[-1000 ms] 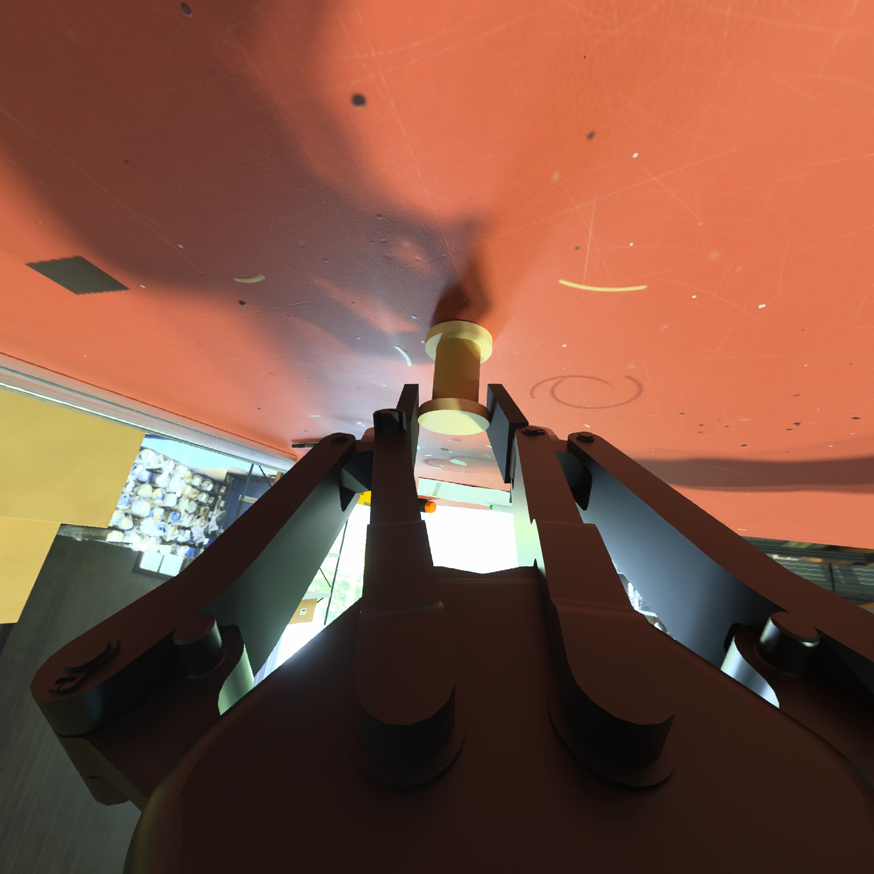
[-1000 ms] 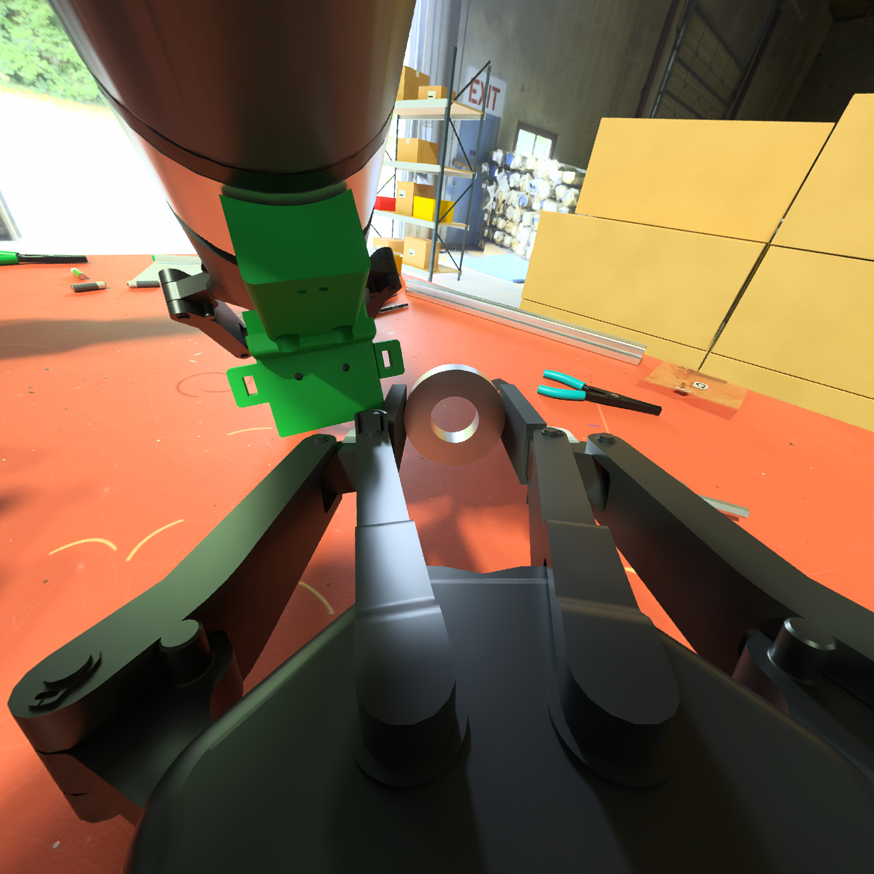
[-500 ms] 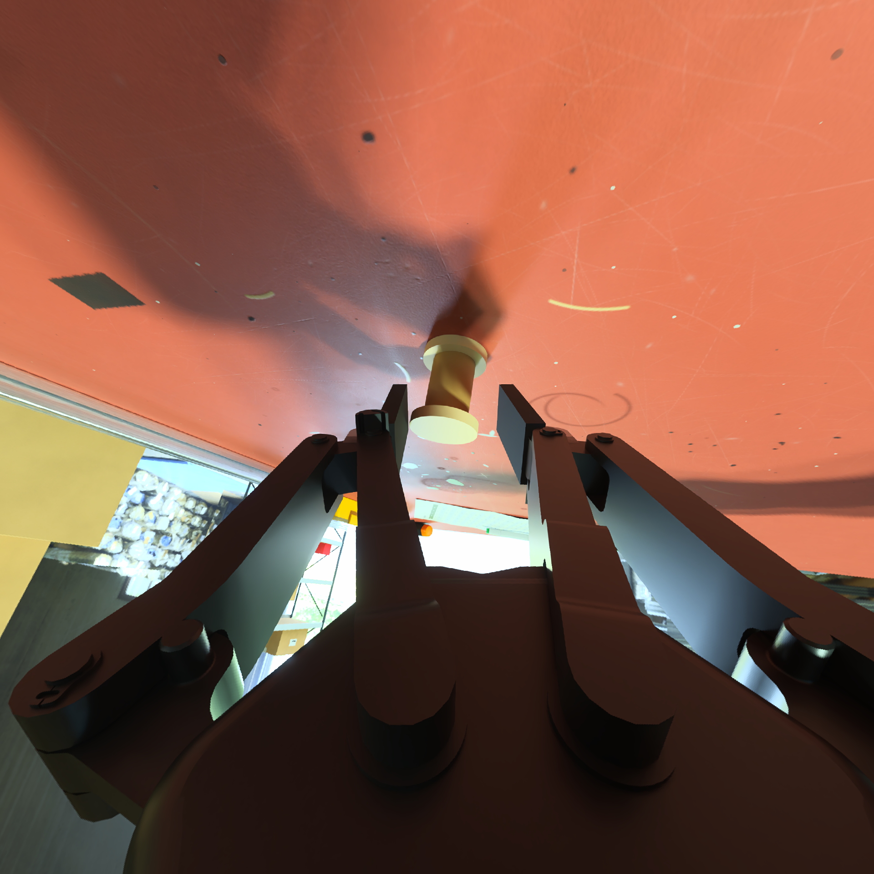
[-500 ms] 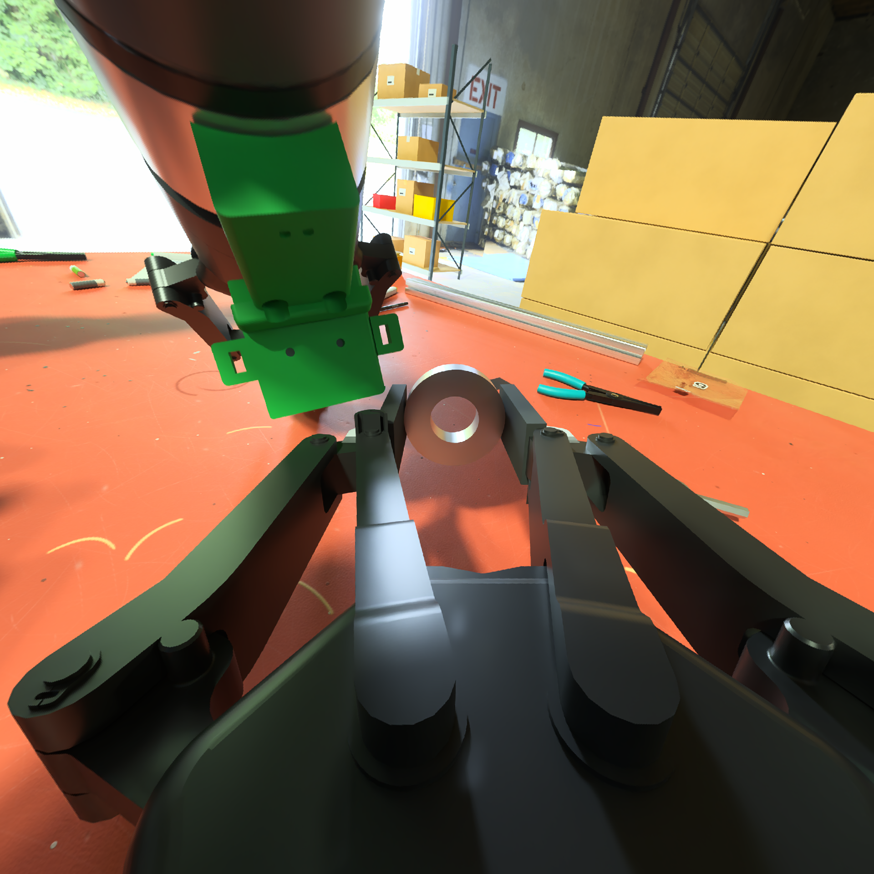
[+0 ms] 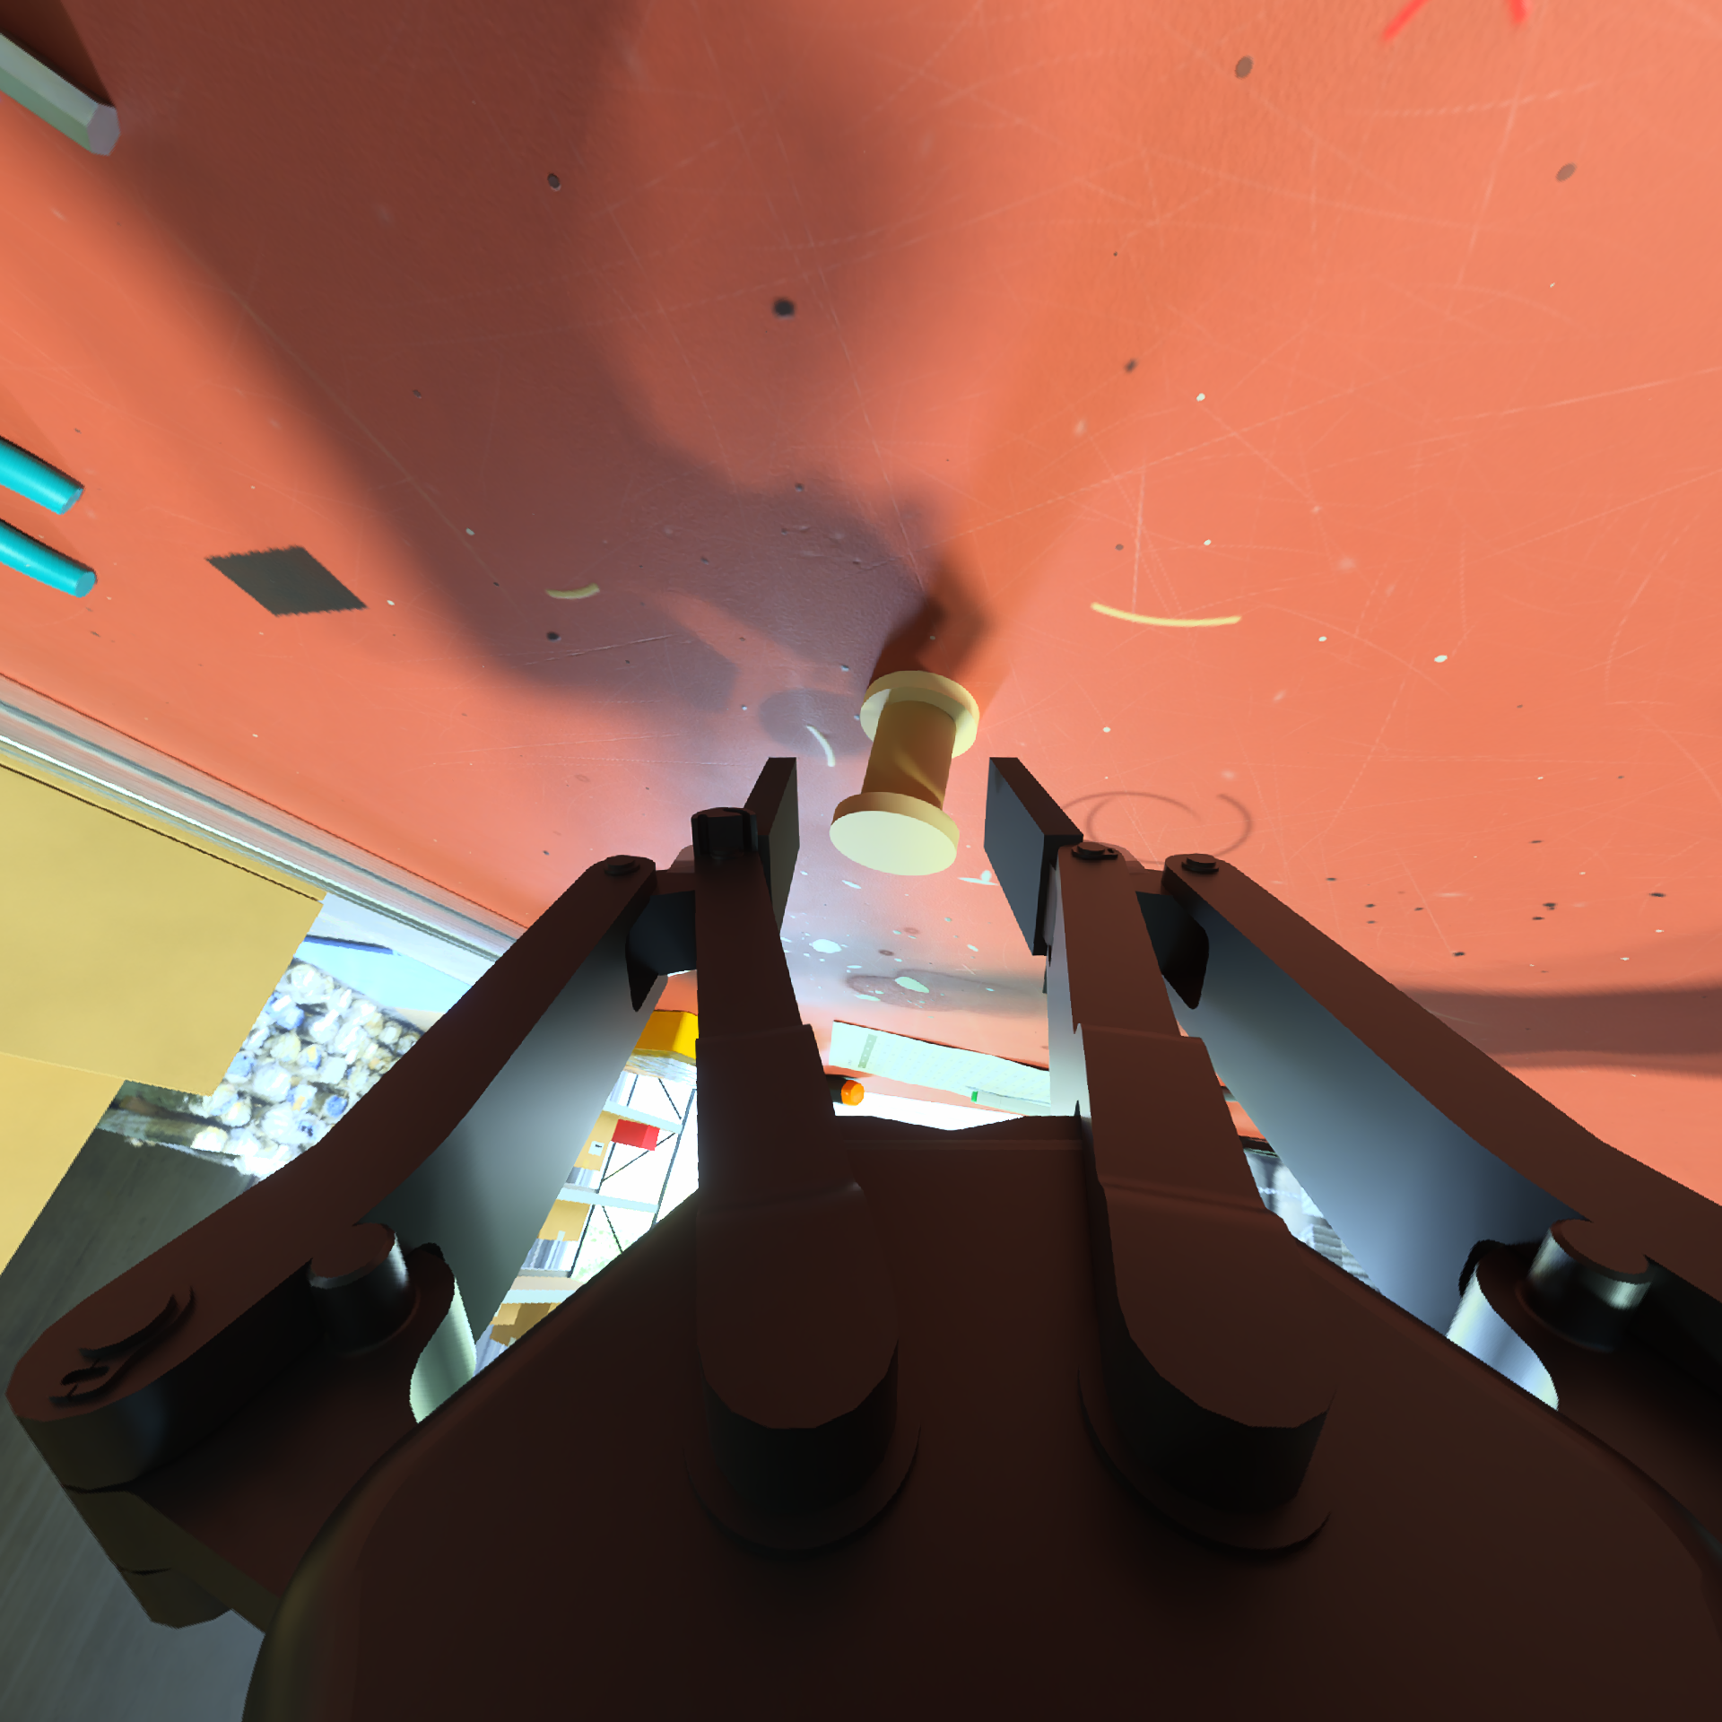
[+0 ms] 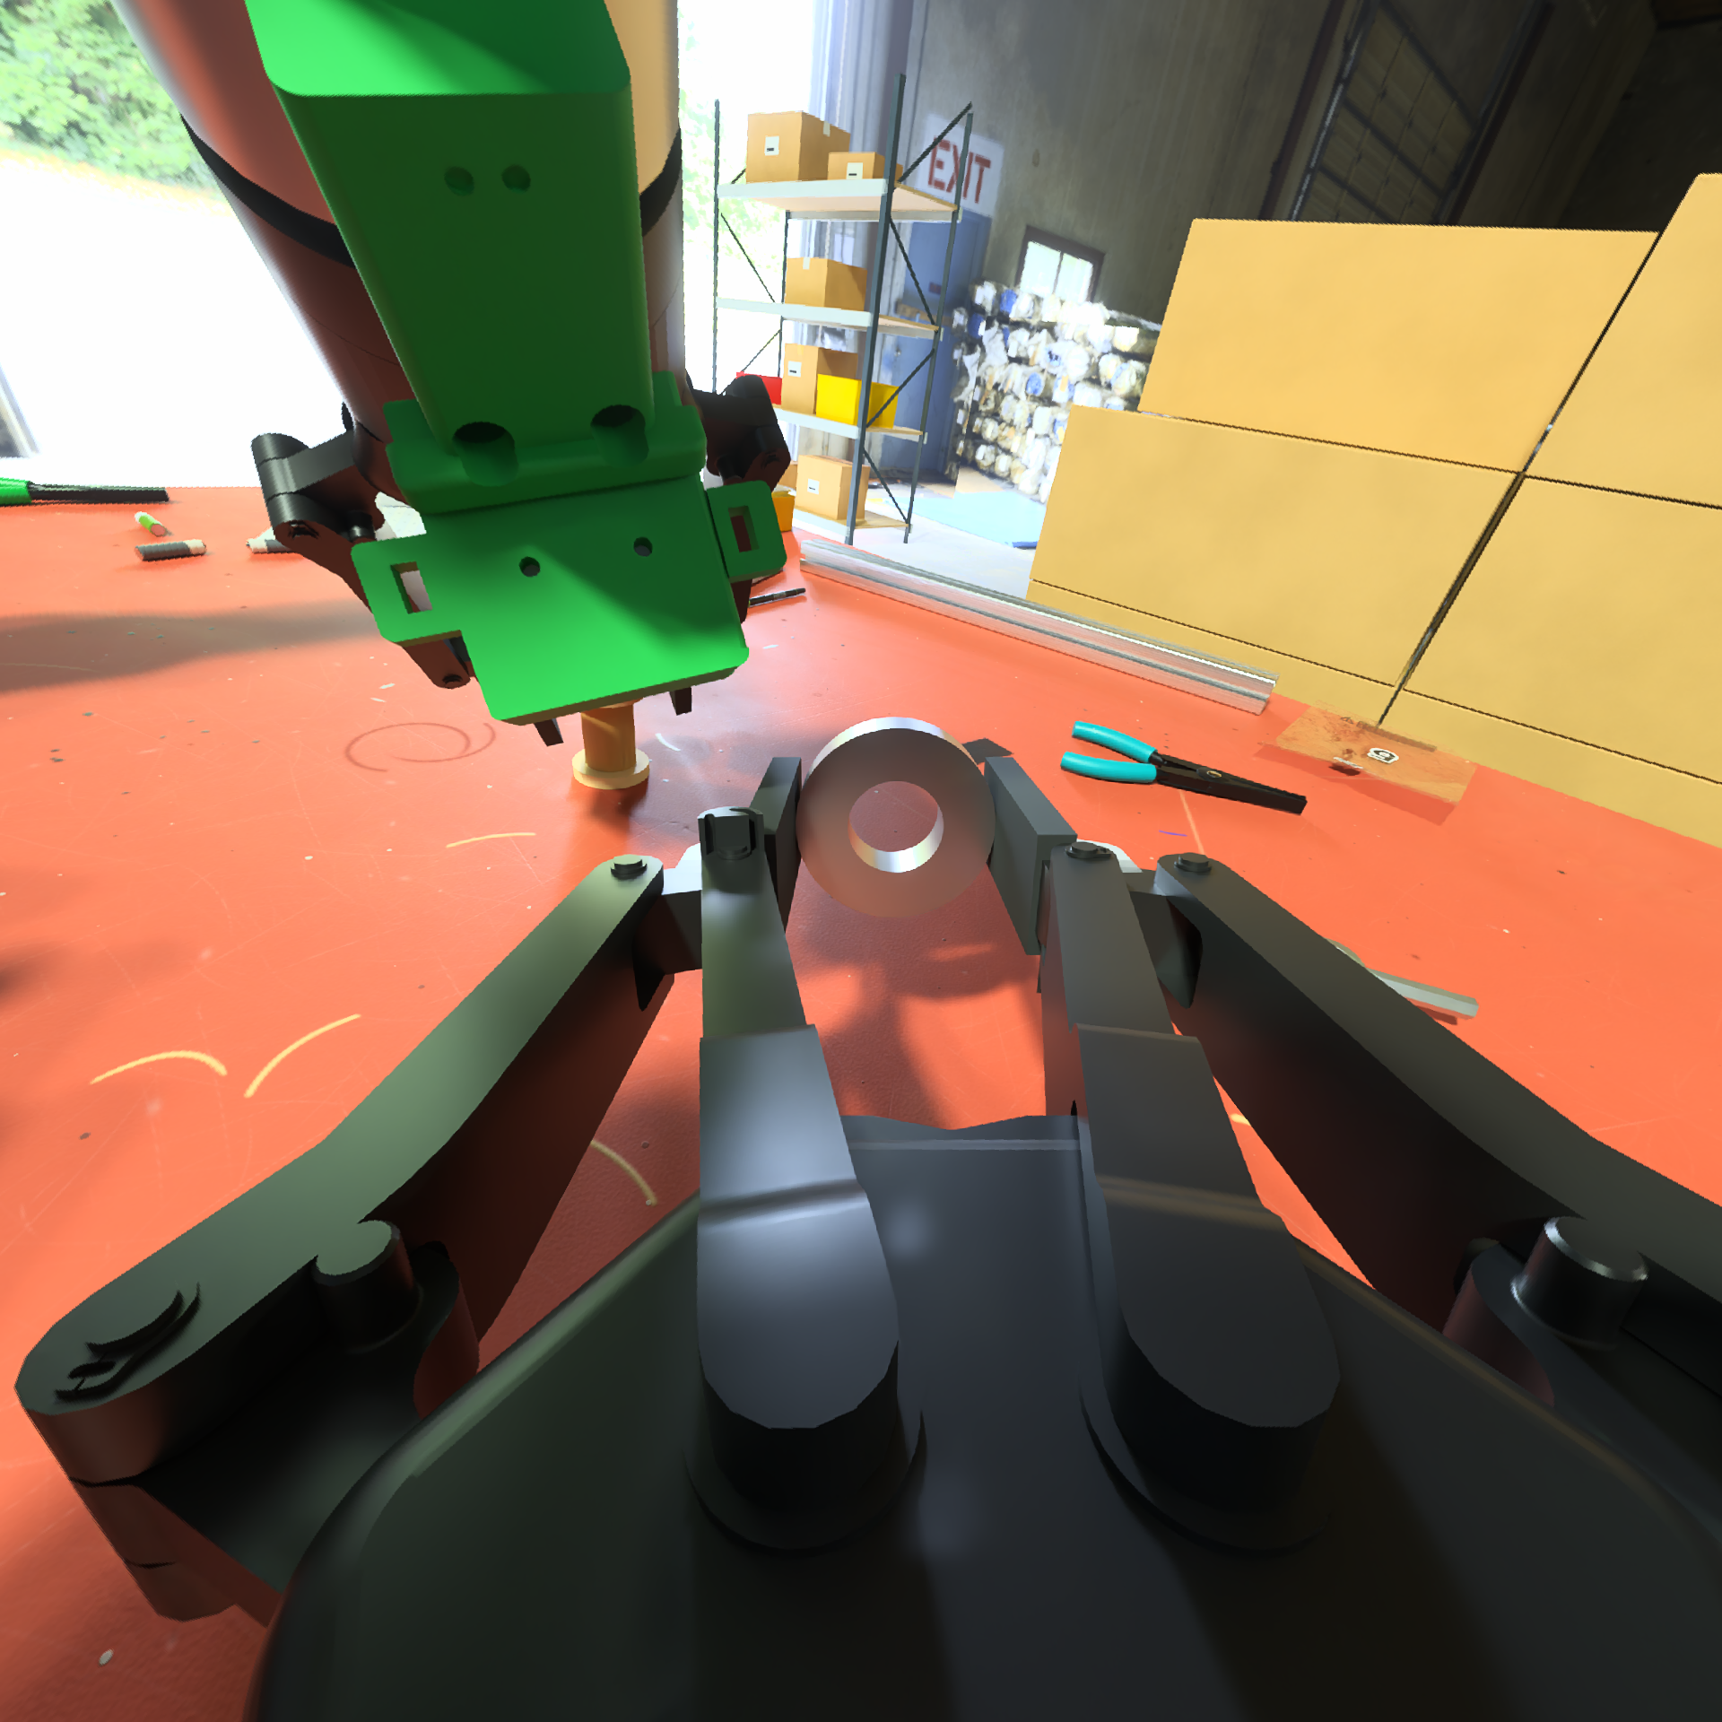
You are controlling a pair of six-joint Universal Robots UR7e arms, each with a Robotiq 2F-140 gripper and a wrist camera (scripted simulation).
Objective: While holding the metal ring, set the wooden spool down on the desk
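Note:
The wooden spool (image 5: pixel 906 772) stands upright on the orange desk (image 5: pixel 1305 373), free of the fingers. My left gripper (image 5: pixel 893 811) is open straight above it, with a finger on either side of the spool's top flange and a gap on both sides. In the right wrist view the spool (image 6: pixel 610 745) stands on the desk (image 6: pixel 233 885) under the left arm's green wrist mount (image 6: pixel 550 522). My right gripper (image 6: pixel 893 815) is shut on the metal ring (image 6: pixel 839 820) and holds it above the desk, with the ring's hole facing the camera.
Teal-handled pliers (image 6: pixel 1174 766) lie on the desk to the right of the ring; their handles show at the left wrist view's left edge (image 5: pixel 37 522). Markers (image 6: pixel 168 540) lie at the far left. A metal rail (image 6: pixel 1034 620) runs along the desk's far edge, cardboard boxes (image 6: pixel 1379 447) behind it.
My left gripper has opened, let go of the spool and risen away from it. The spool now stands alone on the desk. My right gripper has kept still, holding the ring.

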